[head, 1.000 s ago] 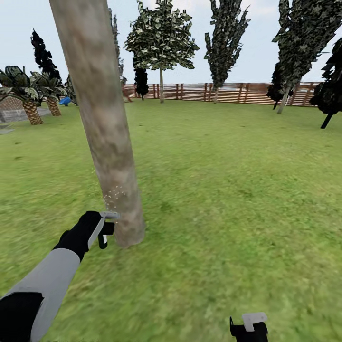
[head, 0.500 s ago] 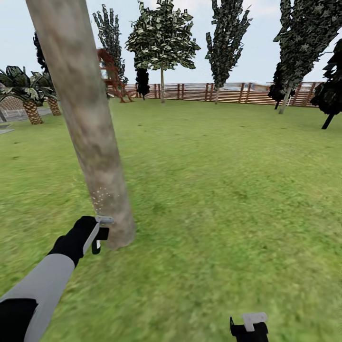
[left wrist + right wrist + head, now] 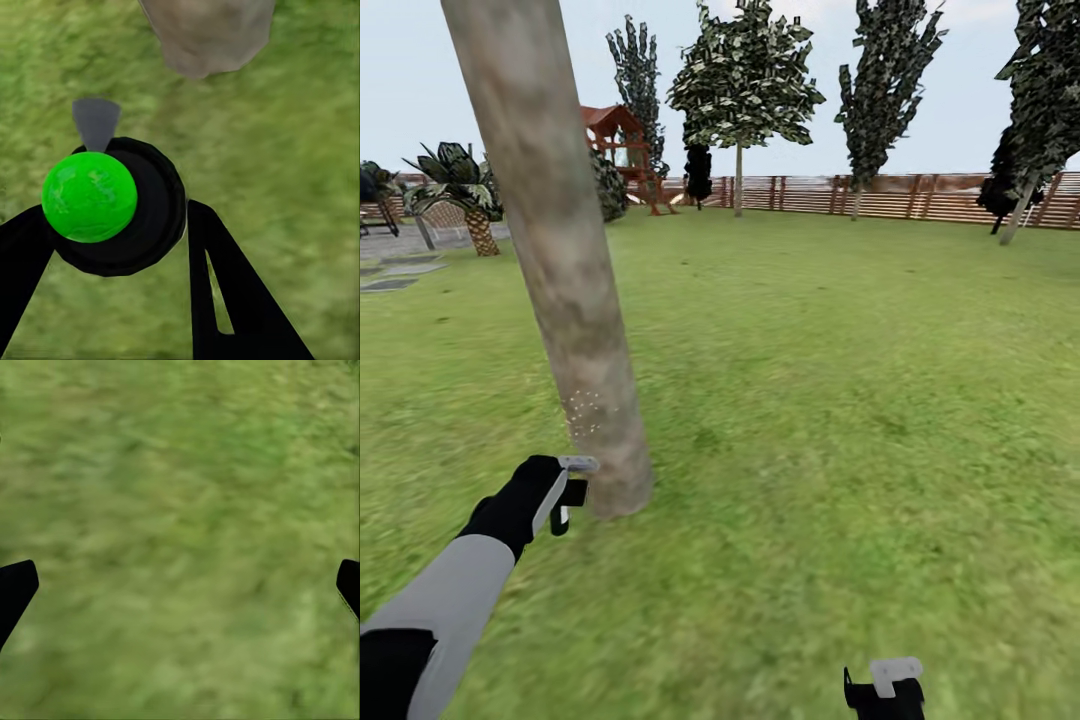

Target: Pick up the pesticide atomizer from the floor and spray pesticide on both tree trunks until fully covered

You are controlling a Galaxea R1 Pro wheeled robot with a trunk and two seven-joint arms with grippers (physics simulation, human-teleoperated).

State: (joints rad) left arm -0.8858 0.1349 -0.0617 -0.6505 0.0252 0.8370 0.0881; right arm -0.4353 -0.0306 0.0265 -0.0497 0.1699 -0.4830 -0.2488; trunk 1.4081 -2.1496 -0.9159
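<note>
A thick, mottled beige-grey tree trunk (image 3: pixel 565 290) rises from the lawn at the left and leans slightly. A patch of white spray specks (image 3: pixel 586 412) sits low on its bark. My left gripper (image 3: pixel 565 490) hovers just left of the trunk's base, shut on the pesticide atomizer (image 3: pixel 574 478), whose pale nozzle points at the bark. In the left wrist view the atomizer (image 3: pixel 112 206) is a dark round body between my black fingers (image 3: pixel 225 285), with the trunk's base (image 3: pixel 206 34) beyond it. My right gripper (image 3: pixel 885 685) is low over grass, open and holding nothing (image 3: pixel 180 585).
Green lawn (image 3: pixel 840 380) stretches to a reddish-brown slat fence (image 3: pixel 900 195). A leafy tree (image 3: pixel 745 80) and dark conifers (image 3: pixel 885 70) stand by the fence. A red play structure (image 3: pixel 618 135) stands just right of the near trunk; a palm and grey paving (image 3: pixel 400 270) lie at the far left.
The head camera has swung left, so the fence and far trees sit further right and more of the play structure shows. My left gripper still holds the atomizer at the trunk's base.
</note>
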